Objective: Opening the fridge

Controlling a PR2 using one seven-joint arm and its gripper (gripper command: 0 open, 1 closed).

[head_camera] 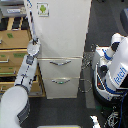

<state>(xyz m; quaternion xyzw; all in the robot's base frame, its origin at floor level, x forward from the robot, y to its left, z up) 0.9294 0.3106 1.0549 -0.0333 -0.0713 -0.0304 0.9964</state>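
The tall white fridge [62,30] stands in the middle of the exterior view. Its large upper door carries a small green-figure sticker [42,8]. Below it are two drawers with curved silver handles [60,63]. My white arm [25,75] rises from the bottom left. My gripper [35,42] is at the left edge of the upper door, near its lower corner. The door's long silver-grey handle runs up that edge. The fingers are too small and blurred to tell whether they are open or shut.
A tan wooden drawer cabinet [12,42] stands right beside the fridge on the exterior view's left, behind my arm. A second white and blue robot [116,67] stands on the exterior view's right, with cables on the dark floor [90,80].
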